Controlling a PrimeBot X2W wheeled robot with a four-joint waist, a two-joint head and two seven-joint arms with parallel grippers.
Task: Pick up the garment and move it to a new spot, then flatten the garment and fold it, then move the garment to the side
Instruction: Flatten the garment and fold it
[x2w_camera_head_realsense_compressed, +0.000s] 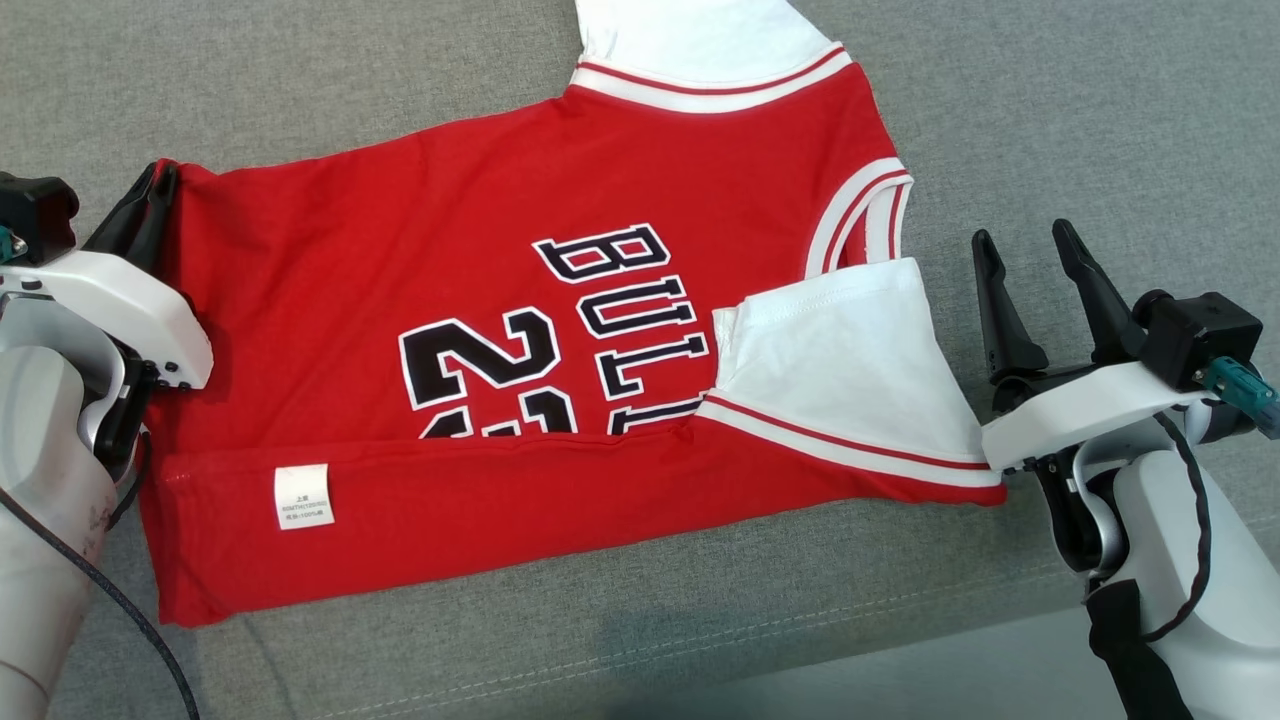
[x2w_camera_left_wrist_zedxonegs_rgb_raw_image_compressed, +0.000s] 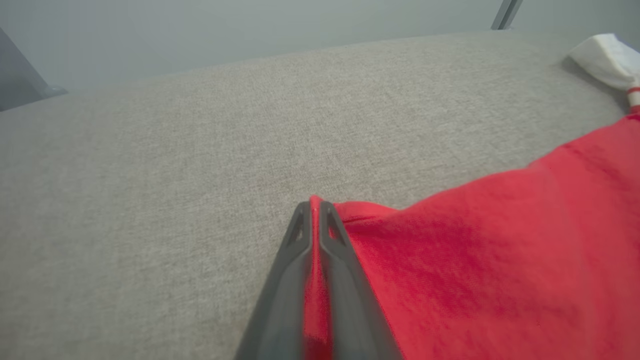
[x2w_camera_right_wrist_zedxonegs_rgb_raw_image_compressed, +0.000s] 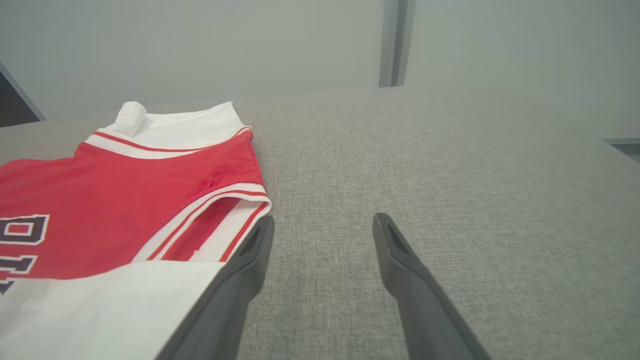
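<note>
While the jersey (x2w_camera_head_realsense_compressed: 400, 260) is laid lengthwise across the cushion (x2w_camera_head_realsense_compressed: 1050, 100), hem leftward and collar rightward, its far hem corner is pinched by the left gripper (x2w_camera_head_realsense_compressed: 165, 175), whereas the right gripper (x2w_camera_head_realsense_compressed: 1022, 232) is held spread just beside the collar end.

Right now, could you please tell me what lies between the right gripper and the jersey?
Just bare grey cushion: the head view shows a narrow strip of it between the open right gripper and the white sleeve of the jersey.
</note>
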